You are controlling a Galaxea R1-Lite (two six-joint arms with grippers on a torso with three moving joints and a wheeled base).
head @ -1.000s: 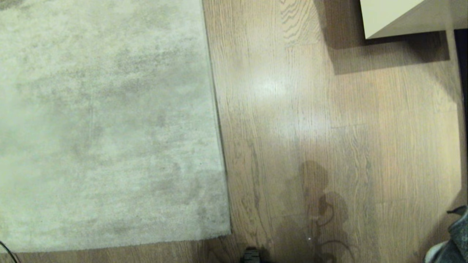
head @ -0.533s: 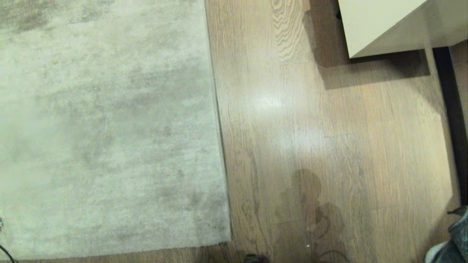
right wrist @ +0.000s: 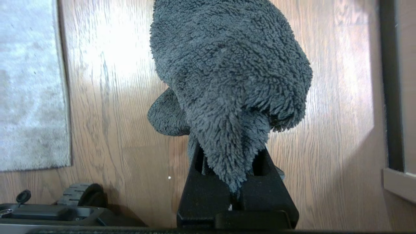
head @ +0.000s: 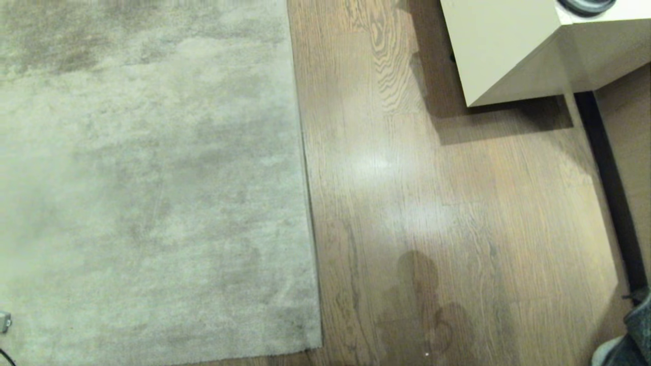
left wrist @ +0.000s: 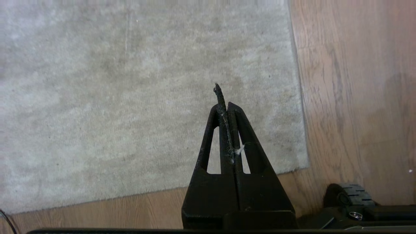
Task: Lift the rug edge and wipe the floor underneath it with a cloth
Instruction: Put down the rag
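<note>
The pale grey rug fills the left of the head view and lies flat. Its rug edge runs straight up the picture beside the wood-grain floor. My left gripper hangs shut above the rug's near corner, holding a thin dark stick-like thing with wisps of lint. The rug edge lies just to its side. My right gripper is shut on the fuzzy dark grey cloth, which bunches over and hides its fingertips. It hangs above bare floor, apart from the rug edge. A bit of the cloth shows in the head view's lower right corner.
A cream cabinet stands at the far right, with a dark round thing on top. A dark strip runs along the right-hand wall. My base and a wheel sit close to the rug corner. A small grey item lies at the rug's left.
The whole head view has shifted: the cabinet and the floor slid down the picture and the rug's near border dropped almost out of view. Neither arm has visibly moved.
</note>
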